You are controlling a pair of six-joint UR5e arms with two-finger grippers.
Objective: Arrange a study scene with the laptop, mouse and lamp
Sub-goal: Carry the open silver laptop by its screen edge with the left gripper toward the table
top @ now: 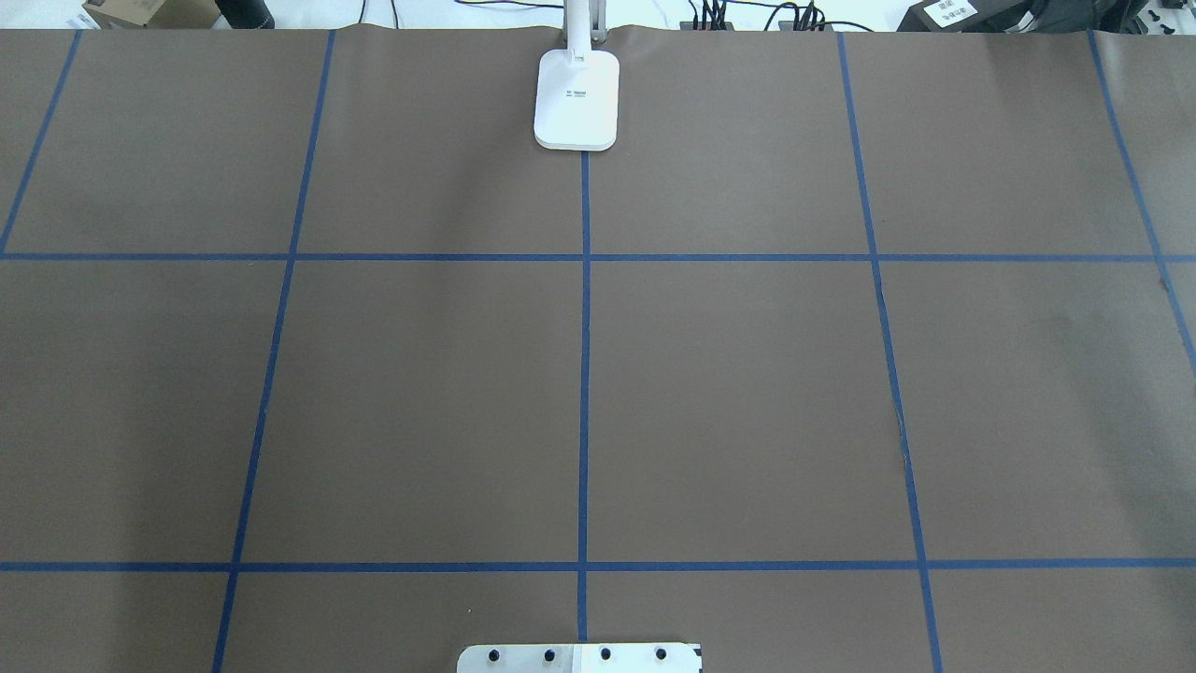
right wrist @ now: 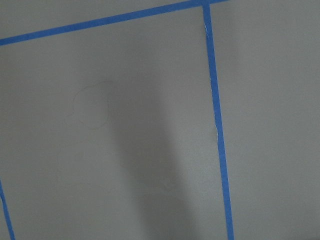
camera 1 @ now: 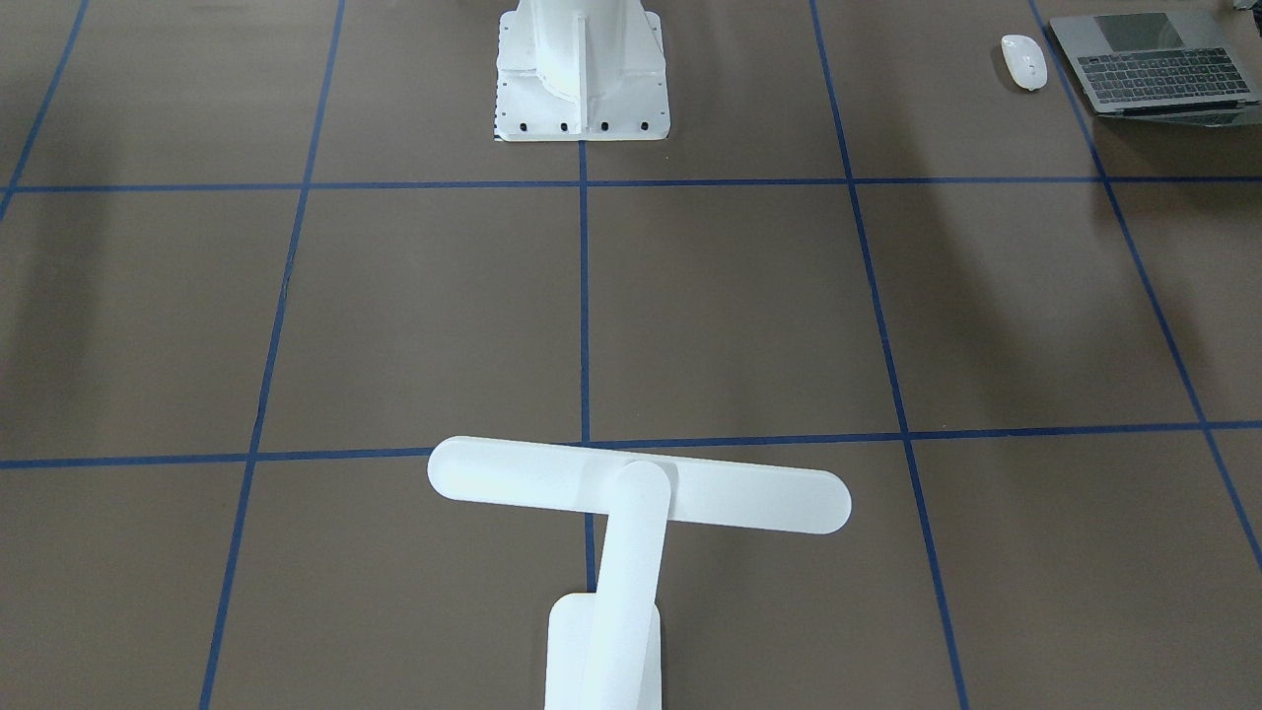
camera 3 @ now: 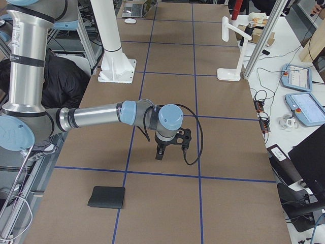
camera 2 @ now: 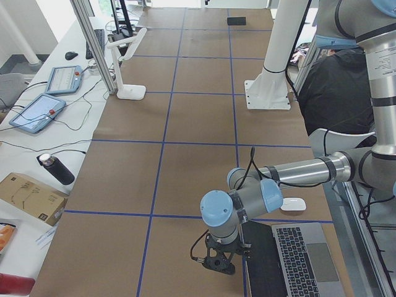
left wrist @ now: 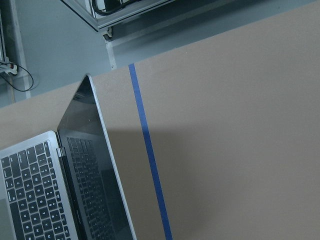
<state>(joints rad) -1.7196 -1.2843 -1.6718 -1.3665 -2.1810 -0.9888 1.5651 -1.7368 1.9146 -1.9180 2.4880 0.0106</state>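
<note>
Toward the left end of the worktop (top: 729, 402): laptop (camera 1: 1154, 64) open; lamp (camera 1: 631, 493) well apart at the far centre edge; mouse (camera 1: 1023, 61) just beside the laptop. Probably laptop first: slide by the base, never the screen. Left arm (camera 2: 297, 170) bent, wrist down near the lid; right arm (camera 3: 96, 116) stretched over the worktop's right half. Left jaws, right jaws: open.

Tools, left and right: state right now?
Left tool: open.
Right tool: open.
</note>
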